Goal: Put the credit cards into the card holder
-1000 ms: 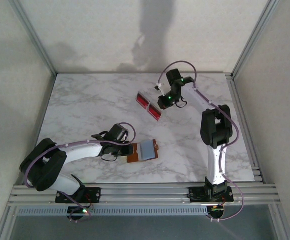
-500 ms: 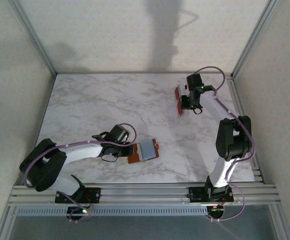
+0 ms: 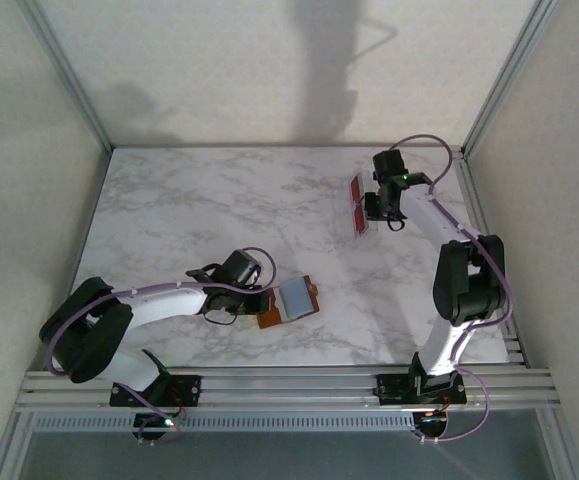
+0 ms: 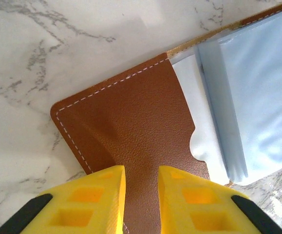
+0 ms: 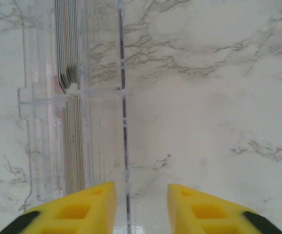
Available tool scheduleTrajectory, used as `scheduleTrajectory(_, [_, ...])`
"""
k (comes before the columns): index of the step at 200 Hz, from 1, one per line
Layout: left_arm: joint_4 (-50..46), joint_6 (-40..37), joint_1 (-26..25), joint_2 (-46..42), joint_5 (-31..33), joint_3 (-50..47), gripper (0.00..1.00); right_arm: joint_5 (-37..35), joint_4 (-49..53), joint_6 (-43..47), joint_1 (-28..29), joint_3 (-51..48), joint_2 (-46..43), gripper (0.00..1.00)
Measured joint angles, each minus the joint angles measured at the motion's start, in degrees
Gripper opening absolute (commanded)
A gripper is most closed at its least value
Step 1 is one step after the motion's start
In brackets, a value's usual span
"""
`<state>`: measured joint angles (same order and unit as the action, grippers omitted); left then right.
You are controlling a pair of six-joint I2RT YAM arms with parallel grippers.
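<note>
The tan-brown card holder (image 3: 269,318) lies open near the table's front middle, with pale blue plastic sleeves in it. My left gripper (image 3: 260,303) is part open on its left end. In the left wrist view the brown leather (image 4: 131,117) runs between the narrow jaws of the left gripper (image 4: 141,195), and the blue sleeves lie to the right. Red credit cards (image 3: 358,190) stand in a clear tray (image 3: 364,226) at the back right. My right gripper (image 5: 141,204) is open, the tray's thin wall (image 5: 122,97) in its gap untouched, cards (image 5: 67,58) edge-on to the left.
Aluminium frame rails (image 3: 484,230) border the marble table close to the right arm and the tray. Bare marble (image 3: 169,210) stretches across the left and middle between the two arms.
The right arm carried the clear tray from the table's middle to the back right, then its jaws opened off the tray wall. The card holder turned slightly under the left gripper.
</note>
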<state>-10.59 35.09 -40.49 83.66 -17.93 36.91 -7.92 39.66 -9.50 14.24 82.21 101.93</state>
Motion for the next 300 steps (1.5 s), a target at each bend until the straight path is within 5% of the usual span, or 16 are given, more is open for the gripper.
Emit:
scheduleTrajectory(61, [0.0,0.0,-0.57,0.02,1.14,0.02,0.25,-3.78,2.25,3.1,3.98,1.57,-1.2,0.61])
scheduleTrajectory(175, [-1.33,-2.38,-1.4,3.63,1.51,3.65,0.25,-15.04,2.97,8.07,8.57,2.21,3.8,0.7])
scheduleTrajectory(272, [-1.66,-4.09,-1.49,5.4,1.49,5.35,0.25,-24.48,1.84,8.22,10.71,1.79,5.77,0.66])
scheduleTrajectory(300, [-1.55,-4.07,-1.55,5.44,1.51,5.33,0.25,-28.33,1.66,8.11,11.47,1.77,5.75,0.57])
